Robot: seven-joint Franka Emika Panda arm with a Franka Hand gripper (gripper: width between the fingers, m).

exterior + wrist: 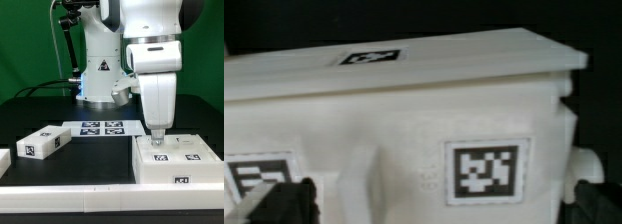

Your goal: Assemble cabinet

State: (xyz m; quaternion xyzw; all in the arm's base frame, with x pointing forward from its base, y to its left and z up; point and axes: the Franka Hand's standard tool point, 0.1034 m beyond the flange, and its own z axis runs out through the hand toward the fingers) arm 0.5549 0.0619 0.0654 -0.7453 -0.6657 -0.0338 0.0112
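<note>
Just off the marker board point(100, 127), on the exterior view's right and nearer the camera, sits the cabinet point(150, 172) point(402, 110), a white boxy shell on the black table point(90, 165). The arm point(150, 50) hangs straight down past the board's right end, with the gripper point(157, 138) point(438, 198) low at the shell's upper face. Wrist view: the fingers point(287, 203) stand wide apart, white cabinet body between them; whether the pads touch plastic, cannot tell. Labels: no readable words anywhere. The board carries four black-and-white square tags. The cabinet shows several such tags on its upper face and one small tag on its front face. Wrist view gives one tag on the far panel, one whole tag on the near face, and another cut off at the frame edge. On the board's opposite side, exterior view's left, lies a drawer block point(43, 143), apart from the board, tagged on its top and end face. Behind the board, the robot base point(95, 85) bears a dark triangular sticker point(103, 68), symbol too small to read.
</note>
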